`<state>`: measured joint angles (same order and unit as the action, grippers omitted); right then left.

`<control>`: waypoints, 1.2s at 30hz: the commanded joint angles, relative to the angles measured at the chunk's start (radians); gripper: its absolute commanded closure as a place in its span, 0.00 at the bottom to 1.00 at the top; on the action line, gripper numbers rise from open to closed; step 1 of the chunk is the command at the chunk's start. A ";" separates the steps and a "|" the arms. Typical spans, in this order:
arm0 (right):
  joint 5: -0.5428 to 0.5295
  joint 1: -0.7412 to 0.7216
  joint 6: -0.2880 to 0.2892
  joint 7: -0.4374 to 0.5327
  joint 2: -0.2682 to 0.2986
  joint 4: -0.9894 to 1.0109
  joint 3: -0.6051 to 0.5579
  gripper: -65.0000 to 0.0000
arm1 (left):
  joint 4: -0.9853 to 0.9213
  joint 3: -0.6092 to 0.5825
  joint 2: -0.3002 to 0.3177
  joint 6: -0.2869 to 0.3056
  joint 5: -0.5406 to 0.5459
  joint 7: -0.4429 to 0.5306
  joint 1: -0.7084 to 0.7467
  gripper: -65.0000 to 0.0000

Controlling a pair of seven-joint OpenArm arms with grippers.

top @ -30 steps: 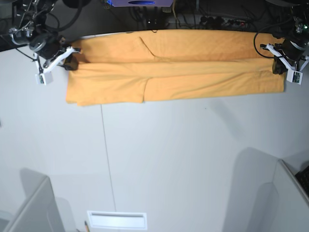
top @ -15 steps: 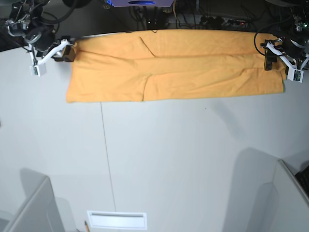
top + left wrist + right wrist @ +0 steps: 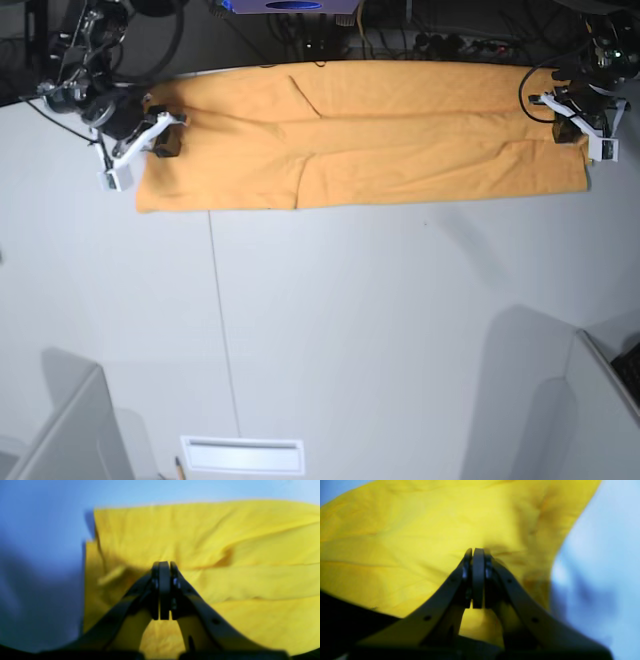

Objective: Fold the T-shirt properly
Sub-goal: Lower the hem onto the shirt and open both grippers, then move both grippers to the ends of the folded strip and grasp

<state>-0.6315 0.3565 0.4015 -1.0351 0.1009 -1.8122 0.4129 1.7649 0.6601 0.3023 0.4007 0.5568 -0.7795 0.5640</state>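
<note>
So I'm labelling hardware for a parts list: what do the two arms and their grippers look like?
Both match: the left gripper and right gripper have black, tapered fingers with small screw holes. In the base view each arm carries a white bracket and black cables.

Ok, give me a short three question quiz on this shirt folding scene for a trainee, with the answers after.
1. True or false: in both wrist views, the fingers of each gripper are pressed together.
2. Multiple choice: the T-shirt lies as
A. a crumpled heap in the middle of the table
B. a long band along the far edge of the table
C. a roll standing upright
3. Fill in: the left gripper is at the end of the shirt on the base view's ____ side, the right gripper at the opposite end.

Key
1. True
2. B
3. right
</note>
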 commanded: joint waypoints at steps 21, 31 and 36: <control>0.292 -0.368 -0.043 0.131 0.006 0.412 -0.026 1.00 | -0.394 -0.205 0.015 0.000 -0.248 0.004 -0.487 1.00; 0.290 -0.373 -0.042 0.103 -0.036 0.156 -0.033 1.00 | -0.348 -0.184 0.054 0.004 -0.235 -0.001 -0.546 1.00; 0.290 -0.370 -0.042 0.017 -0.086 0.001 -0.033 1.00 | -0.204 -0.029 0.050 0.031 -0.235 -0.151 -0.549 1.00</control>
<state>-0.3214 0.0059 0.3504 -1.0470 0.0128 -1.7916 0.3798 1.5387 0.6243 0.3290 0.4290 0.3164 -0.9489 0.0257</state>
